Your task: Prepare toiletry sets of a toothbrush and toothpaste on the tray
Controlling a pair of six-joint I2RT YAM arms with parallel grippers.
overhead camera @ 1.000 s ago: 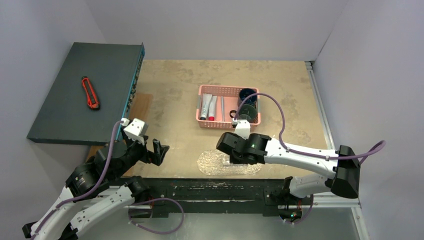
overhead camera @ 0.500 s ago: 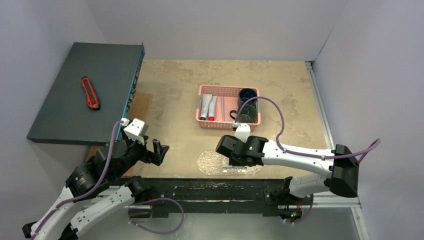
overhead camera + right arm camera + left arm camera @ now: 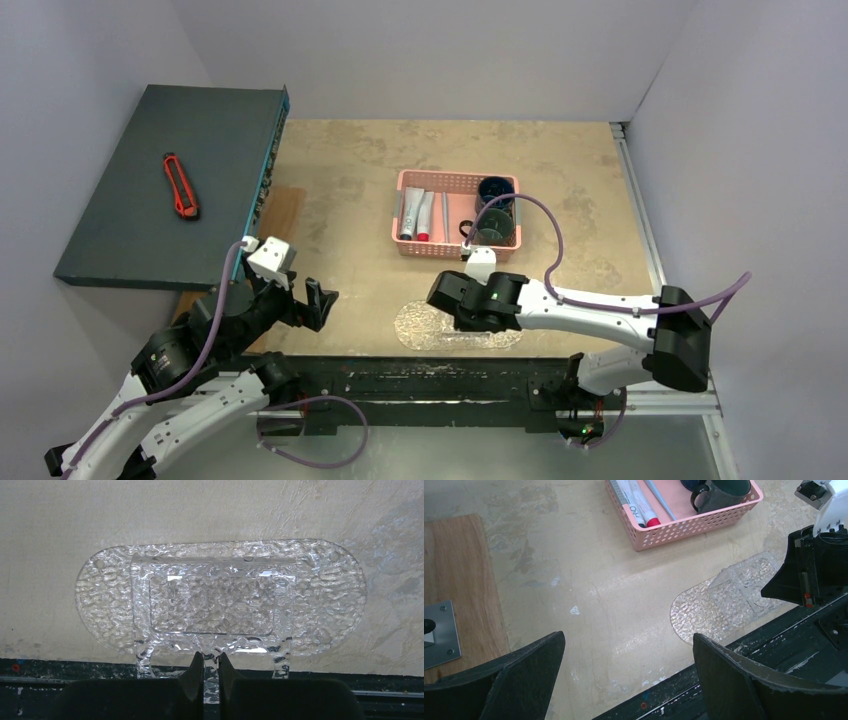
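Observation:
The clear bumpy oval tray lies at the table's near edge. My right gripper is shut on the clear plastic holder above the tray, a strip of clear plastic pinched between the fingers. Behind it stands the pink basket holding one black-capped and one red-capped tube, a pale toothbrush, a blue mug and a dark green mug. My left gripper hangs open and empty over bare table left of the tray.
A dark flat box with an orange utility knife on it sits at the left. A wooden board lies beside it. The black front rail runs just below the tray.
My right arm has moved slightly lower while staying shut on the clear plastic holder. The left arm has not moved.

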